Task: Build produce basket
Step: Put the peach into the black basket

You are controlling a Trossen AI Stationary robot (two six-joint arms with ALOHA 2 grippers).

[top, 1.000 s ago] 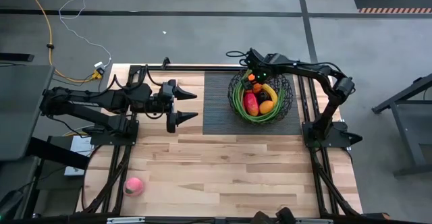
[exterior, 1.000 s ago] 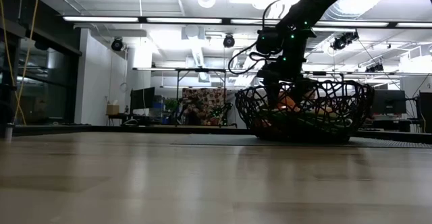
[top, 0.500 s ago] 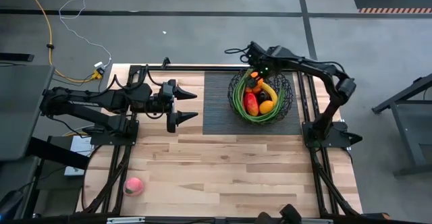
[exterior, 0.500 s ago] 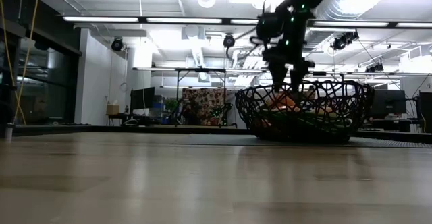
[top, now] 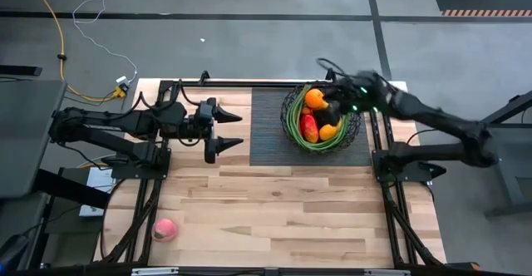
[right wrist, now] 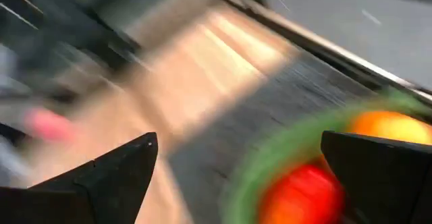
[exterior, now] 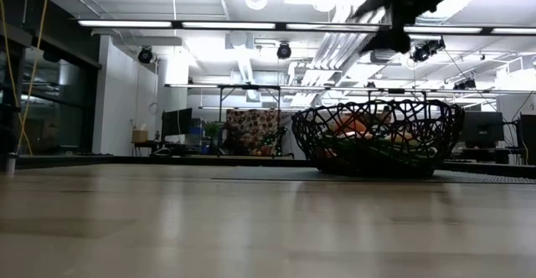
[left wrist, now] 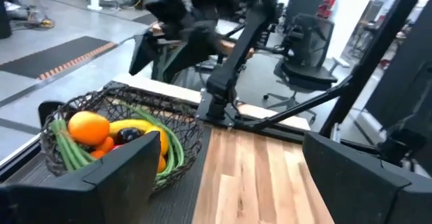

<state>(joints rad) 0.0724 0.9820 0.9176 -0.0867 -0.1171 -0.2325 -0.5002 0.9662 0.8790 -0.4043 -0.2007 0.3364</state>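
— Two arms, one table. What's the surface like?

— Pale wood planks on the table (top: 283, 209), with a dark ribbed mat (top: 268, 135) at the far side. The basket (top: 353, 126) stands on that mat, a black open-weave wire bowl.

— And what's inside it?

— An orange (top: 314, 98) at the far rim, a red-green mango (top: 308, 127), a second orange (top: 328, 132), a yellow banana (left wrist: 138, 129), and long green stalks (top: 293, 125) curling round the inside wall. One pink peach (top: 165, 229) lies alone on the wood at the near left corner, well apart from the basket.

— Where are the grippers?

— The right gripper (top: 330, 110) hangs above the basket's right half, fingers spread wide and empty. The left gripper (top: 229, 130) waits over the wood just left of the mat, its fingers also spread, holding nothing.

— What about the room?

— Grey floor around the table, with a yellow cable (top: 51, 27) trailing at the upper left. From table height you see a white ceiling with strip lights (exterior: 176, 23), ducts, and benches further back. The left wrist view shows black office chairs (left wrist: 307, 38) beyond the table.
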